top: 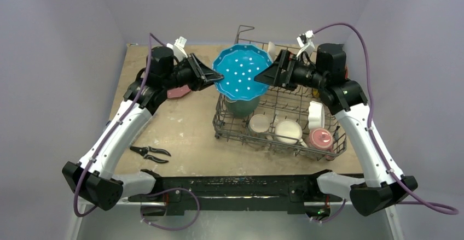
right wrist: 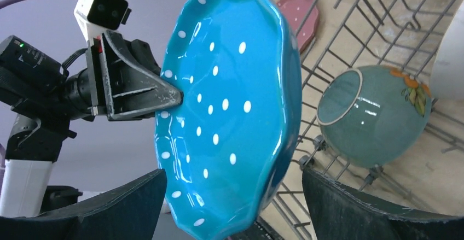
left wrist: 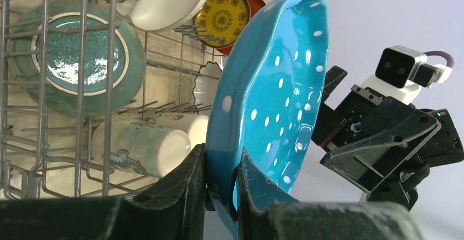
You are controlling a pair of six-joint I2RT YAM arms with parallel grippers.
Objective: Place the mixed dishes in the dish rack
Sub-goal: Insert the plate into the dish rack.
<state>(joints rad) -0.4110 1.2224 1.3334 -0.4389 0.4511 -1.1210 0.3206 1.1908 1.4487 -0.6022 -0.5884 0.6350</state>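
My left gripper (top: 215, 78) is pinching the rim of the blue white-dotted scalloped plate (top: 241, 74), fingers pressed onto either face of the edge. The plate hangs in the air, roughly level and face up, over the far-left corner of the dish rack (top: 335, 151). My right gripper (top: 261, 78) is at the opposite rim with its fingers spread wide. The plate's edge sits between them, and neither pad looks pressed against it.

I read this as a hand-over above the rack, or a two-handed steadying before the plate goes in. The next move, as I judge it, is for my right fingers to close firmly on that rim before my left lets go. The plate then needs turning upright and lowering into a free row of tines.

The teal bowl (top: 241, 107) lies directly below, so the descent must clear it. A pink plate (top: 178, 92) waits on the table near its far-left corner.
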